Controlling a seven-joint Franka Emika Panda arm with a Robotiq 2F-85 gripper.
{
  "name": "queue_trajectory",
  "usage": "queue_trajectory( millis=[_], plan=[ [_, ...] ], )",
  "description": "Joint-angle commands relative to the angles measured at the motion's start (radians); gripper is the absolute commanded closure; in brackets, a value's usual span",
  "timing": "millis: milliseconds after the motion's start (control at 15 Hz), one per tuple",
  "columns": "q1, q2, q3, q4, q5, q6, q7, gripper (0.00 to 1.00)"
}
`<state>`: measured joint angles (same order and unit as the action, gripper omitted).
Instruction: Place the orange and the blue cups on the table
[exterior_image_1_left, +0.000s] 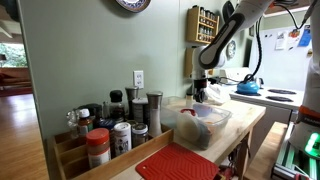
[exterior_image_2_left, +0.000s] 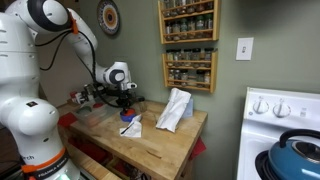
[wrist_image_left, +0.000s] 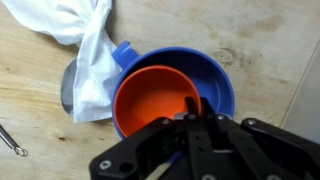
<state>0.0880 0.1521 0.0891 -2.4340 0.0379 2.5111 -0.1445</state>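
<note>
In the wrist view an orange cup (wrist_image_left: 155, 98) sits nested inside a larger blue cup (wrist_image_left: 215, 80), which stands on the wooden table (wrist_image_left: 270, 40). My gripper (wrist_image_left: 199, 103) is directly over them. Its fingers are close together across the orange cup's right rim, one inside the cup and one between the two cups. In an exterior view the gripper (exterior_image_2_left: 124, 104) hangs just above the blue cup (exterior_image_2_left: 130, 128) near the middle of the butcher-block table (exterior_image_2_left: 160, 150). In an exterior view the gripper (exterior_image_1_left: 200, 88) is low behind a clear bowl, and the blue cup shows through it.
A white cloth (wrist_image_left: 85, 40) lies against the blue cup's left side, over a metal spoon (wrist_image_left: 66, 90). A crumpled white bag (exterior_image_2_left: 175, 108) stands on the table. A clear bowl (exterior_image_1_left: 196, 122), spice bottles (exterior_image_1_left: 115, 125) and a red mat (exterior_image_1_left: 180, 162) are in front. A wall spice rack (exterior_image_2_left: 188, 45) hangs behind.
</note>
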Motion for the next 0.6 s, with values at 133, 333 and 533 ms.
queue_trajectory(
  millis=[133, 333, 533],
  plan=[
    [-0.021, -0.029, 0.013, 0.008, 0.056, -0.024, -0.046, 0.99],
    [-0.031, -0.119, 0.005, -0.006, 0.065, -0.075, -0.073, 0.99],
    [-0.037, -0.224, -0.008, -0.019, 0.089, -0.236, -0.134, 0.99]
  ],
)
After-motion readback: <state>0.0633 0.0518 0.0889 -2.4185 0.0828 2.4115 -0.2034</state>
